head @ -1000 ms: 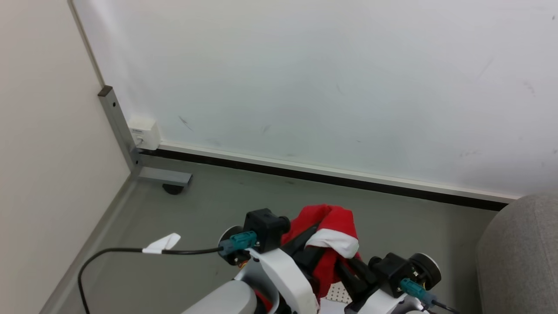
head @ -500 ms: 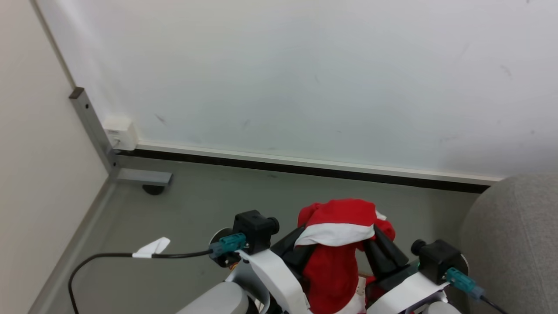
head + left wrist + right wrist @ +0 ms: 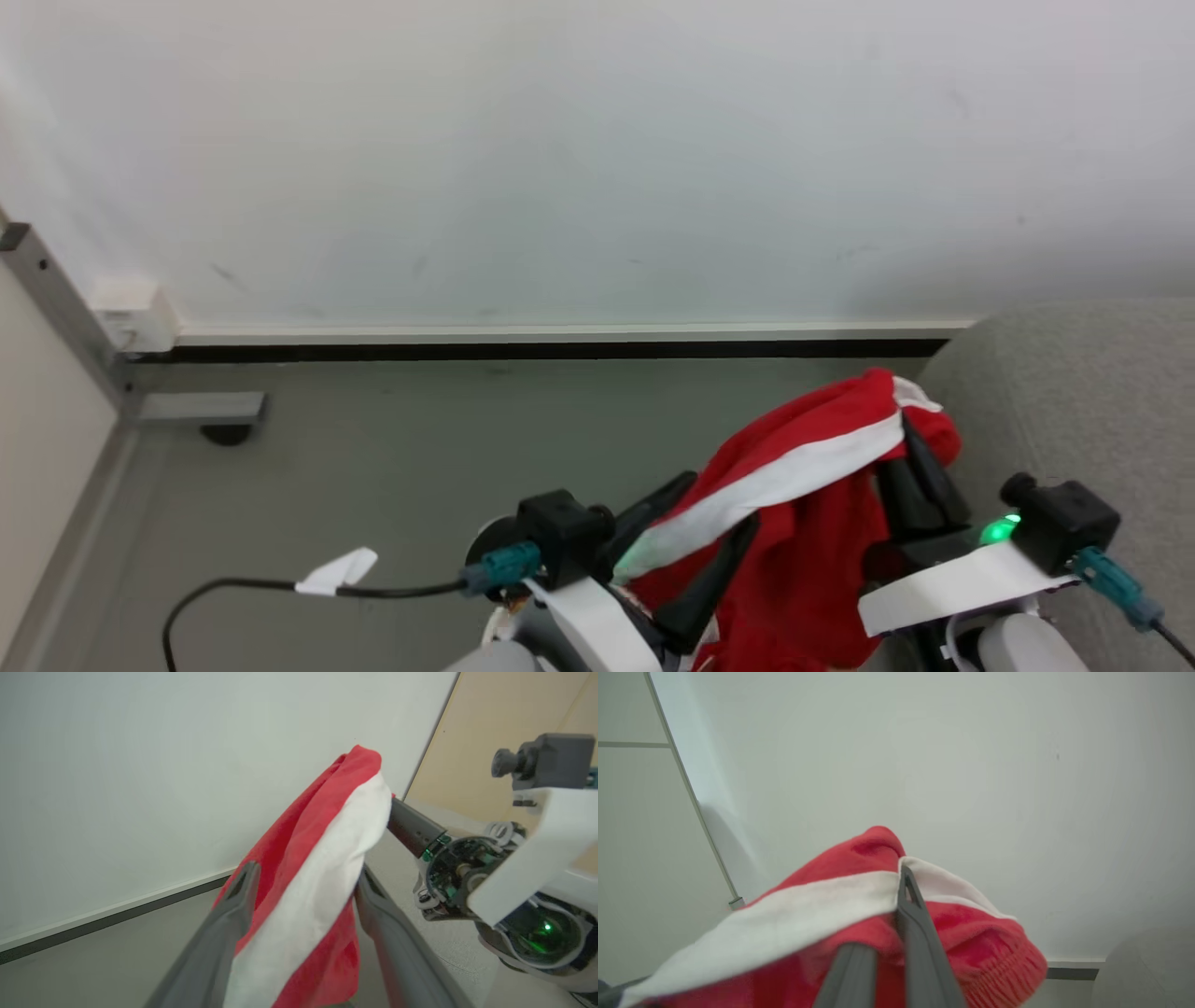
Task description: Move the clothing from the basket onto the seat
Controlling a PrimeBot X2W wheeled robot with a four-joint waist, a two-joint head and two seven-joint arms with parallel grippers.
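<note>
clothing (image 3: 803,560) pinched in right jaws, between spread left jaws

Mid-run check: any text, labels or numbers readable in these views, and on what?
No text can be read.
White wall box: any marking too blurred to read.
White tag on the black cable: no print visible.
On the clothing: plain red with a white band, no lettering.

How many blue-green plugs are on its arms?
2. One plug sits on the left wrist, lower centre; the other plug on the right wrist, lower right. More may hide behind the clothing.
</note>
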